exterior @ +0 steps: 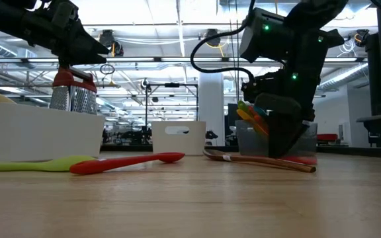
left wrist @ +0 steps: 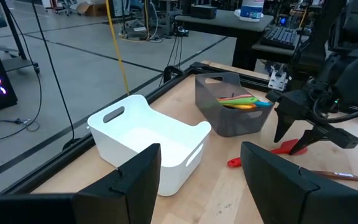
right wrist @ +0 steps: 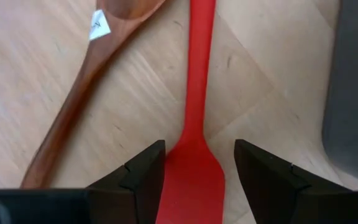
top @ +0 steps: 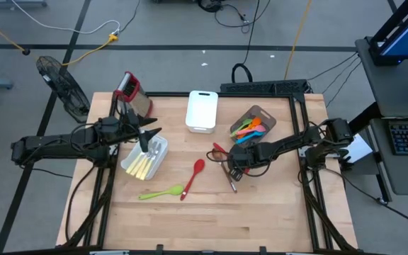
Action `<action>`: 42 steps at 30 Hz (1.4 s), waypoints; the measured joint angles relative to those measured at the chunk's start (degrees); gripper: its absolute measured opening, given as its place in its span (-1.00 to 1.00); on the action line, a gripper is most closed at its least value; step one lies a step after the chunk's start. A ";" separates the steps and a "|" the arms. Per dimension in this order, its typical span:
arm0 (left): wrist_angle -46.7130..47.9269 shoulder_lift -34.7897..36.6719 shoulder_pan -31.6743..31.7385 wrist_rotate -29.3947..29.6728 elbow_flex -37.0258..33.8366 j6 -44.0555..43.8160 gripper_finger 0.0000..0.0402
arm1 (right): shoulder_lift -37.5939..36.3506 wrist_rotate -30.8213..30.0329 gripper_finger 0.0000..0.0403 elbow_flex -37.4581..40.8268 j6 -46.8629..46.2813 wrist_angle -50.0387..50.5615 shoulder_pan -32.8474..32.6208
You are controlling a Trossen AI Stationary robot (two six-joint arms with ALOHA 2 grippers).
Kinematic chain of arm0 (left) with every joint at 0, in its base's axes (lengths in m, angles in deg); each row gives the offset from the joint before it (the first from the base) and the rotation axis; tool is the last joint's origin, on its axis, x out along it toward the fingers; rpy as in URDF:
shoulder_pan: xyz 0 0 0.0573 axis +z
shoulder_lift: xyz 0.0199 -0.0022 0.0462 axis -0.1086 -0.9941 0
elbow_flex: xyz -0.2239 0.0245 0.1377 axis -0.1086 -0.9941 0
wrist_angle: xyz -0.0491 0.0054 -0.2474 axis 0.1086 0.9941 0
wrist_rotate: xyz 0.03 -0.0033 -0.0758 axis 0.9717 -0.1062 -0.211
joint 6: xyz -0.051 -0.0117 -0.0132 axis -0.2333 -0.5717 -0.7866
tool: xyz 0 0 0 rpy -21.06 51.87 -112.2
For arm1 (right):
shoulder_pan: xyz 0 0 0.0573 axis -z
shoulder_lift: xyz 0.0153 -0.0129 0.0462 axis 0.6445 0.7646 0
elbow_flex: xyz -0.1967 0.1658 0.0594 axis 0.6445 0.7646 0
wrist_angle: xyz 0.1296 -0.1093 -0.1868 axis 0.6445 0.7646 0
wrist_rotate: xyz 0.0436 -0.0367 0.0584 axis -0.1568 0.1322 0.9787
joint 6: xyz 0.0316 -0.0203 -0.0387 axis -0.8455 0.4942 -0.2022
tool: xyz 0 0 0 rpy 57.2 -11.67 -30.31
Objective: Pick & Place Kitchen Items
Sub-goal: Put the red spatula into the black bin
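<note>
Right gripper [right wrist: 194, 167] jaws stand apart, straddling the flat red spatula [right wrist: 194, 124] on the wood-grain table [right wrist: 30, 56], beside a slim brown wooden spoon [right wrist: 86, 81] and the grey bin [top: 255, 122]. Left gripper [left wrist: 197, 177] jaws gape toward the white bin [left wrist: 148, 140].

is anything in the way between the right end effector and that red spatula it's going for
Nothing visible is. The right end effector is open and sits directly over the red spatula, one finger either side of its blade. A wooden spoon lies alongside, outside the fingers. Whether the fingers touch the table cannot be told.
</note>
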 joint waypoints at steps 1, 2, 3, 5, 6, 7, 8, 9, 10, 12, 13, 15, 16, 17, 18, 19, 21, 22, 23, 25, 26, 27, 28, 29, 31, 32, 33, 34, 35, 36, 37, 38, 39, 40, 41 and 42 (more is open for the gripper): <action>0.00 -0.02 0.00 0.00 0.00 0.04 0.13 | 0.00 0.29 -0.07 0.27 -0.27 -0.23 -0.06; 0.02 -0.02 -0.02 0.00 0.00 0.03 0.13 | 0.00 1.02 -0.07 0.66 -0.92 -0.30 -0.06; 0.01 -0.01 0.00 0.00 0.00 0.04 0.13 | -0.06 1.28 -0.08 0.97 -1.59 -0.42 -0.06; 0.01 -0.01 -0.01 0.00 0.00 0.07 0.13 | -0.23 2.21 -0.08 2.00 -2.38 -1.12 -0.06; 0.02 -0.02 -0.01 0.00 0.00 0.06 0.13 | -0.30 2.71 -0.08 2.60 -2.58 -1.55 -0.06; 0.02 -0.01 0.00 0.00 0.00 0.03 0.13 | -0.33 3.23 -0.08 3.28 -3.00 -1.72 -0.19; 0.02 0.00 -0.02 0.00 0.00 -0.05 0.13 | -0.31 3.77 -0.08 3.79 -3.60 -1.63 -0.32; 0.01 -0.01 0.00 0.00 0.00 -0.20 0.13 | -0.26 4.12 -0.08 4.14 -4.36 -1.32 -0.58; 0.02 -0.02 0.00 0.00 0.00 -0.20 0.13 | -0.22 4.37 -0.08 4.31 -5.01 -0.82 -0.96; 0.02 -0.02 -0.01 0.00 0.00 -0.20 0.13 | -0.20 4.97 -0.08 4.33 -5.47 0.33 -1.94; 0.02 0.00 -0.01 0.00 0.00 -0.20 0.13 | -0.20 5.29 -0.09 4.33 -5.57 0.68 -2.51; 0.01 -0.02 0.00 0.00 0.00 -0.22 0.13 | -0.20 5.39 -0.09 4.35 -5.89 0.95 -3.64; 0.02 -0.02 -0.02 0.00 0.00 -0.22 0.13 | -0.20 5.59 -0.09 4.35 -6.24 1.13 -4.08; 0.02 -0.01 -0.01 0.00 0.00 -0.22 0.13 | -0.20 5.75 -0.08 4.35 -6.87 1.35 -4.41; 0.01 -0.01 0.00 0.02 0.00 -0.22 0.13 | -0.19 5.90 -0.08 4.35 -7.49 1.59 -4.70; 0.02 -0.02 -0.02 0.01 0.00 -0.22 0.13 | -0.17 6.15 -0.07 4.37 -7.92 1.85 -4.93; 0.00 0.00 0.00 0.02 0.00 -0.22 0.13 | -0.17 7.05 -0.07 4.39 -8.51 2.21 -5.17; 0.02 -0.01 0.00 0.02 0.00 -0.22 0.13 | -0.20 7.31 -0.07 4.39 -8.61 2.21 -5.28; 0.02 -0.01 -0.01 0.02 0.00 -0.24 0.13 | -0.20 7.68 -0.08 4.39 -8.64 2.24 -5.36; 0.02 0.00 -0.02 0.02 0.00 -0.24 0.13 | -0.19 8.86 -0.08 4.39 -8.72 2.38 -5.38; 0.02 -0.01 -0.01 0.02 0.00 -0.25 0.13 | -0.17 9.18 -0.09 4.39 -8.72 2.37 -5.38; 0.00 0.00 0.00 0.02 0.00 -0.26 0.13 | -0.17 9.28 -0.09 4.39 -8.72 2.36 -5.40; 0.02 0.00 0.00 0.02 0.00 -0.26 0.13 | -0.17 9.36 -0.09 4.39 -8.72 2.34 -5.40; 0.02 -0.02 -0.01 0.02 0.00 -0.27 0.13 | -0.17 9.31 -0.08 4.41 -8.78 2.32 -5.40; 0.01 -0.02 0.00 0.02 0.00 -0.30 0.13 | -0.13 8.85 -0.07 4.43 -8.92 2.24 -5.48; 0.02 -0.02 0.00 0.02 0.00 -0.31 0.13 | -0.13 8.76 -0.07 4.43 -8.91 2.23 -5.47; 0.02 -0.02 -0.02 0.02 0.00 -0.37 0.13 | -0.13 8.78 -0.06 4.43 -8.92 2.21 -5.41; 0.02 -0.01 -0.01 0.02 0.00 -0.37 0.13 | -0.13 8.76 -0.06 4.43 -8.93 2.19 -5.40; 0.02 -0.01 -0.01 0.02 0.00 -0.38 0.13 | -0.11 8.62 -0.06 4.43 -8.92 2.19 -5.40; 0.02 -0.01 0.00 0.02 0.00 -0.37 0.13 | -0.11 8.22 -0.06 4.43 -8.98 2.19 -5.40; 0.02 0.00 0.00 0.02 0.00 -0.37 0.13 | -0.11 7.97 -0.07 4.45 -9.11 2.17 -5.44; 0.02 -0.02 -0.02 0.02 0.00 -0.37 0.13 | -0.11 7.85 -0.07 4.46 -9.07 2.17 -5.44; 0.02 -0.02 0.00 0.02 0.00 -0.37 0.13 | -0.11 7.85 -0.08 4.46 -9.06 2.14 -5.44; 0.02 0.00 0.00 0.02 0.00 -0.37 0.13 | -0.11 7.81 -0.08 4.46 -9.07 2.14 -5.44; 0.02 0.00 0.00 0.02 0.00 -0.37 0.13 | -0.11 7.69 -0.09 4.46 -9.06 2.13 -5.44; 0.02 -0.02 -0.01 0.02 0.00 -0.37 0.13 | -0.09 7.58 -0.09 4.46 -9.05 2.10 -5.44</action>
